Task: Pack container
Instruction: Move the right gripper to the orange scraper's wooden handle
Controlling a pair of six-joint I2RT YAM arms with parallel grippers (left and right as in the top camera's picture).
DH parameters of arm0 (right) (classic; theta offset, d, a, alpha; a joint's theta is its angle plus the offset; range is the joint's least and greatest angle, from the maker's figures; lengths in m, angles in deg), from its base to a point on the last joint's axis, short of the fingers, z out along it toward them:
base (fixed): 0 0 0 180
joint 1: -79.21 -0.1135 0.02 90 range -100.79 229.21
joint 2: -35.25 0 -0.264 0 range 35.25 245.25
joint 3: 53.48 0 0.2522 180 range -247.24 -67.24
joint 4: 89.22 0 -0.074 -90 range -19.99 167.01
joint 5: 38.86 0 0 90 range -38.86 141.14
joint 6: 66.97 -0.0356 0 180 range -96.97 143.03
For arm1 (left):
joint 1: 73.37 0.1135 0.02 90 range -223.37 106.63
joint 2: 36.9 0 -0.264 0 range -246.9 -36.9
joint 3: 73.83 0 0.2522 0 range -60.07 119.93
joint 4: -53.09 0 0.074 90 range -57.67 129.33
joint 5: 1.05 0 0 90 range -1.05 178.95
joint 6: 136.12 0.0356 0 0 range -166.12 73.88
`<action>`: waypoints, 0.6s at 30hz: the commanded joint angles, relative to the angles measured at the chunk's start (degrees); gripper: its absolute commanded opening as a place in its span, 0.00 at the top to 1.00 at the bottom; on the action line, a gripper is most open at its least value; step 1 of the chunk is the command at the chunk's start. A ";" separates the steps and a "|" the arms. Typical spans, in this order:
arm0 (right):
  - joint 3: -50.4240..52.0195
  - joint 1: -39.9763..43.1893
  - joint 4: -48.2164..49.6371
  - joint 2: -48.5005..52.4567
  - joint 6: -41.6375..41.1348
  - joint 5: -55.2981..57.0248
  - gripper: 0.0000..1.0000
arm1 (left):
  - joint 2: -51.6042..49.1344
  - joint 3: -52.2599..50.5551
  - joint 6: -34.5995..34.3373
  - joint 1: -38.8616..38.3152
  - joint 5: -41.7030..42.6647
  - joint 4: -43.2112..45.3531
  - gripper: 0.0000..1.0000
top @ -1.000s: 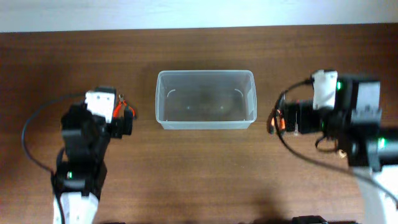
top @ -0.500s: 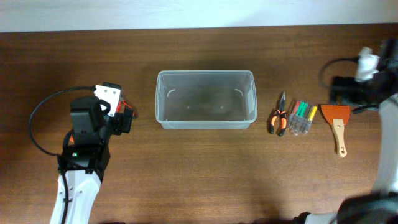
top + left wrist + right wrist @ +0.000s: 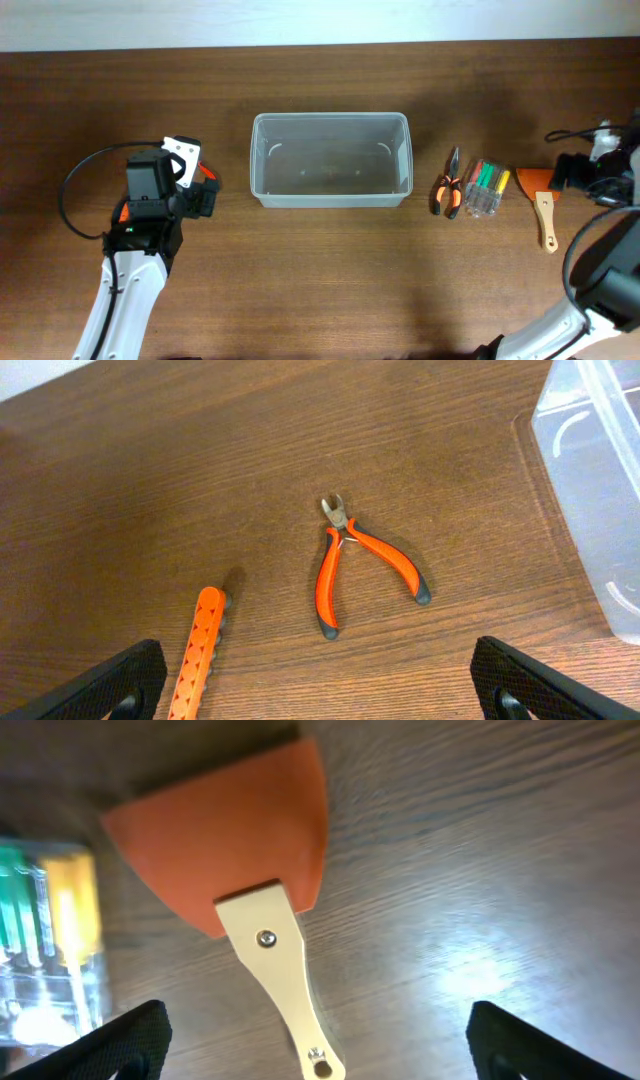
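Both spread wide, empty | left end effector (image 3: 318, 682) — over pliers (image 3: 326, 585) | right end effector (image 3: 315, 1030) — over scraper (image 3: 225, 830)

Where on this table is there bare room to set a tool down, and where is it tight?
Free: the wide table strip in front of the container, and the band behind it. The container is empty too. Crowded: right of it, pliers, clear case and scraper lie close; left, cutters and an orange tool.
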 commanded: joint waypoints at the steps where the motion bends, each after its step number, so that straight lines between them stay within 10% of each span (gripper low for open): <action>1: -0.63 -0.50 -0.39 2.71 4.57 -0.13 0.06 | -0.39 1.20 0.87 0.35 -0.42 -0.07 0.01; 18: -0.46 -5.35 -1.86 4.50 7.08 0.83 0.14 | -0.39 1.20 0.87 0.35 -0.42 -0.07 0.01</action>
